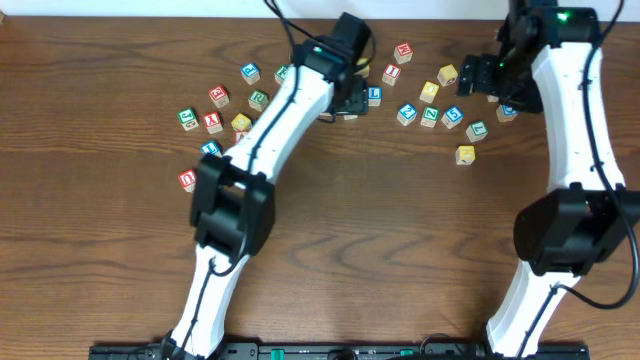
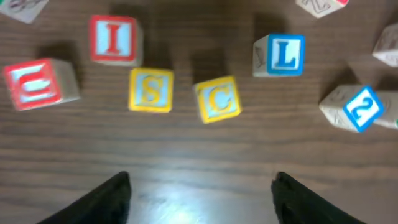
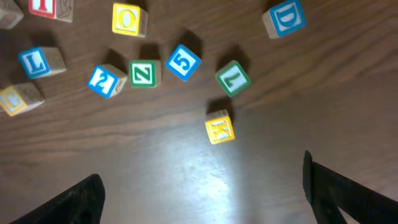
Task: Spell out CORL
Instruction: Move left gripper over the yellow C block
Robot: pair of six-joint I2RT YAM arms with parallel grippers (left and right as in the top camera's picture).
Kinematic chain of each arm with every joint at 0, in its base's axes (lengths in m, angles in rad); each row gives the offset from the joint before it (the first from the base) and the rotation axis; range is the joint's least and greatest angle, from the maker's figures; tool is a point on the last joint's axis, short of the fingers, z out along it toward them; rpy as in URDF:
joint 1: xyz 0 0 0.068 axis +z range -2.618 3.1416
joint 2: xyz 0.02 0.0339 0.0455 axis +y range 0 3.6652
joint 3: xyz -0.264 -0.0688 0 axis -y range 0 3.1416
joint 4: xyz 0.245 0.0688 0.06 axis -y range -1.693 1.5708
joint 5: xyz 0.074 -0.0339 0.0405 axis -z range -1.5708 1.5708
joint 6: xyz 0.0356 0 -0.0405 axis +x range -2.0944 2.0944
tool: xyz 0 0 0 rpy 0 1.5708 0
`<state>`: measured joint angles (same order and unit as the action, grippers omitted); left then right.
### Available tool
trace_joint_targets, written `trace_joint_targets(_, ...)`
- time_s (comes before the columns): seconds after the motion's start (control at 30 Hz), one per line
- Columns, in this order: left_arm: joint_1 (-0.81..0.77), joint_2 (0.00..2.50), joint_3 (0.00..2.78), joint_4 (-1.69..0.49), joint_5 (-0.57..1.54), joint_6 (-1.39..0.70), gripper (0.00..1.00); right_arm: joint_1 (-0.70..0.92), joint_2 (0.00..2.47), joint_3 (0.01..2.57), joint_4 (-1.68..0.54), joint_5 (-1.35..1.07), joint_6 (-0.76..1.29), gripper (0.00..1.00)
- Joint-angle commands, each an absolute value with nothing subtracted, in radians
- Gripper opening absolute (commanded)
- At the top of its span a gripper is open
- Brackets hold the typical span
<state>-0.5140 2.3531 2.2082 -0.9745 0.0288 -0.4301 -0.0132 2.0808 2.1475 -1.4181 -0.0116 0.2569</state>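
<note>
Left gripper (image 2: pixel 200 182) hung open, nothing btwn its jaws; we saw the yellow C cube (image 2: pixel 217 99) at its 12 o'clock, the blue L cube (image 2: pixel 285 55) at 1. Right gripper (image 3: pixel 200 174) gaped empty too, w/ what was prob. the O cube (image 3: pixel 127 18) at 11 o'clock.

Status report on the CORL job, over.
Left gripper open, empty, facing C cube. Right gripper open, empty, K cube ahead. O cube and L cube loose, no word formed. S cube close beside C cube, not touching.

Letters on cubes: yellow C cube (image 2: pixel 217 99); blue L cube (image 2: pixel 285 55); yellow O cube (image 3: pixel 127 18); red I cube (image 2: pixel 113 38); blue 5 cube (image 3: pixel 183 62).
</note>
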Motion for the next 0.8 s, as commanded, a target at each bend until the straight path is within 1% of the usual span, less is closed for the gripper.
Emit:
trace_joint_targets(0.0,-0.558,2.399,2.258,-0.955,-0.110,-0.512,0.69,-0.010,2.052,2.157,-1.439,-0.017,0.220,0.97)
trace_joint_targets(0.07,-0.581,2.416,2.258,-0.934,-0.165,-0.530,0.67,-0.008,2.052,2.157,-1.448,-0.018,0.213,0.99)
trace_joint_targets(0.2,-0.614,2.446,2.257,-0.894,-0.231,-0.586,0.65,-0.004,2.052,2.157,-1.456,-0.017,0.200,0.99)
trace_joint_targets(0.37,-0.607,2.477,2.255,-0.871,-0.233,-0.669,0.61,-0.004,2.053,2.157,-1.478,-0.017,0.180,0.98)
trace_joint_targets(0.77,-0.605,2.542,2.249,-0.792,-0.218,-0.671,0.61,-0.004,2.053,2.157,-1.483,-0.006,0.159,0.99)
